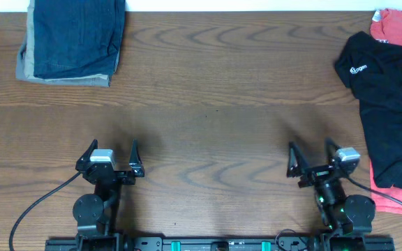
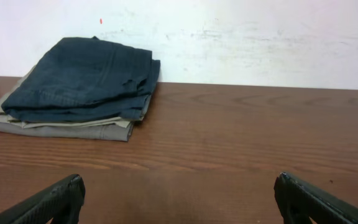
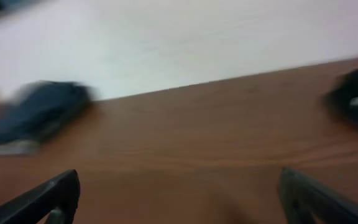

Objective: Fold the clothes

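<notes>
**Item: black shirt (image 1: 386,90), one piece, unfolded.**

Location: far right side of the worktop (image 1: 215,125), lying crumpled and lengthwise, its right part cut off by the edge of the overhead view. It rests partly on the red T-shirt (image 1: 396,28), which shows above and below it. A small white round logo (image 1: 359,68) faces up near the shirt's upper left corner.

Handling, as we judge it: light, limp and soft, with no stiffness to hold a shape. It will sag from any hold and bunch if pushed. It is not fragile. It should slide readily over the wood, though it may drag the red T-shirt along with it.

Where to take hold: we favour a pinch at an outer edge, such as a shoulder or the hem. With two corners taken well apart, the cloth can be drawn flat onto the bare worktop to its left.

Left claw (image 1: 113,146): spread wide, holding nothing, at the near edge and well apart from the shirt.

Right claw (image 1: 310,148): also spread wide and empty, the nearer of the two to the shirt. Its wrist view is blurred.

Also present: denim and tan stack (image 1: 75,38), far left corner, already folded and not part of this entry.
</notes>
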Action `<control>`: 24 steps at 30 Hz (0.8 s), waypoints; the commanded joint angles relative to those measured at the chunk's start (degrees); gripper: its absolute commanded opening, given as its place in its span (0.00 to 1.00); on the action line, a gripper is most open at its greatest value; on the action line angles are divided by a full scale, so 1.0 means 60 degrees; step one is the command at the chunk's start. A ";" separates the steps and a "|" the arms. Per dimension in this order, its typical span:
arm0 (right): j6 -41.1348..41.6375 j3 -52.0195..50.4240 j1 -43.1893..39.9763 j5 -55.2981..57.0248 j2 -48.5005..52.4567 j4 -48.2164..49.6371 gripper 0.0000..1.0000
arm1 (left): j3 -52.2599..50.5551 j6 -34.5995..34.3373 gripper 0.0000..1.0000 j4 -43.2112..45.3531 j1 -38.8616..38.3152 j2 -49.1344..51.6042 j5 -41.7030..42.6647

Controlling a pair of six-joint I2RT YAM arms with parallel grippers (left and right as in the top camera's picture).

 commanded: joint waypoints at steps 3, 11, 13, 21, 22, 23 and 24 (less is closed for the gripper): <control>0.3872 -0.0015 -0.0058 -0.4226 -0.0058 -0.0062 0.99 | -0.0157 0.0124 0.98 -0.0306 0.0058 -0.0062 0.0171; 0.4925 -0.0015 -0.0062 -0.4040 -0.0058 0.4164 0.99 | -0.0157 0.0124 0.98 -0.0306 0.0058 -0.0062 0.0171; 0.4809 0.0047 -0.0062 -0.3526 -0.0058 0.5020 0.99 | -0.0157 0.0124 0.98 -0.0306 0.0058 -0.0062 0.0171; 0.2342 0.1898 -0.0066 -0.1832 0.0834 0.3920 0.99 | -0.0157 0.0124 0.98 -0.0306 0.0058 -0.0062 0.0171; 0.1781 0.2295 -0.0069 -0.1632 0.1133 0.3472 0.99 | -0.0157 0.0124 0.98 -0.0306 0.0058 -0.0062 0.0171; 0.1093 0.2805 -0.0069 -0.1392 0.1537 0.2885 0.99 | -0.0157 0.0124 0.98 -0.0306 0.0058 -0.0062 0.0168; 0.0466 0.3279 -0.0069 -0.1151 0.1931 0.2331 0.99 | -0.0157 0.0124 0.98 -0.0306 0.0058 -0.0062 0.0171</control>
